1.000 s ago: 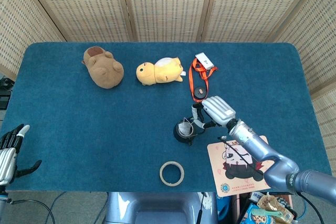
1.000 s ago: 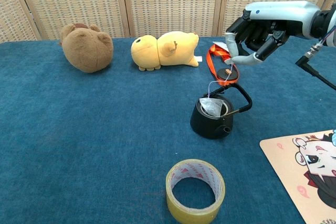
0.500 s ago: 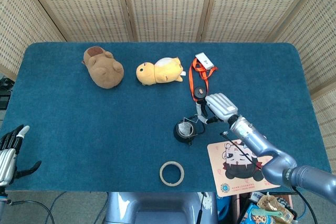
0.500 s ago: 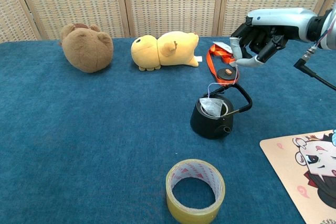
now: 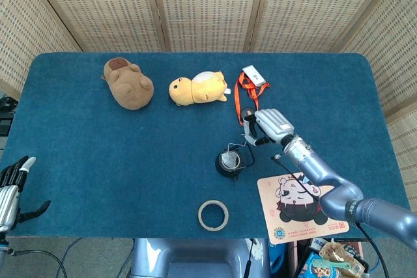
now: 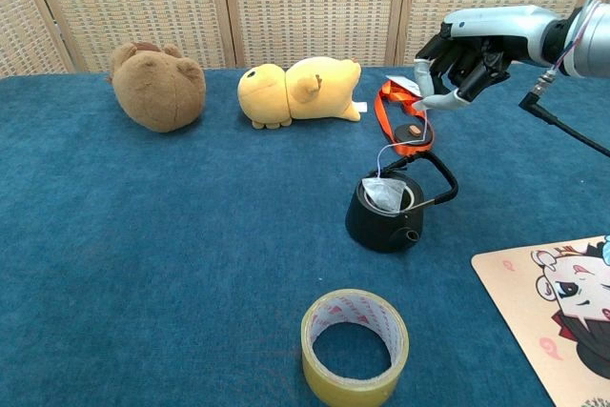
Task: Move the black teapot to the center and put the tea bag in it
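The black teapot (image 5: 229, 163) (image 6: 386, 212) stands upright near the table's middle, right of centre. The white tea bag (image 6: 386, 194) lies in its open mouth. A thin string runs from the bag up to my right hand (image 6: 467, 50) (image 5: 270, 125), which hovers behind and to the right of the pot and pinches the string's end between thumb and finger. My left hand (image 5: 10, 190) hovers over the table's near left corner with its fingers spread, holding nothing.
A brown plush (image 6: 157, 86) and a yellow plush (image 6: 295, 91) lie at the back. An orange lanyard (image 6: 400, 116) lies just behind the teapot. A tape roll (image 6: 355, 347) sits at the front, and a cartoon mat (image 6: 562, 302) at the front right.
My right hand has drawn back and to the right, away from the teapot, with the string still in it. The tea bag stays in the pot. The left hand is nearly still.
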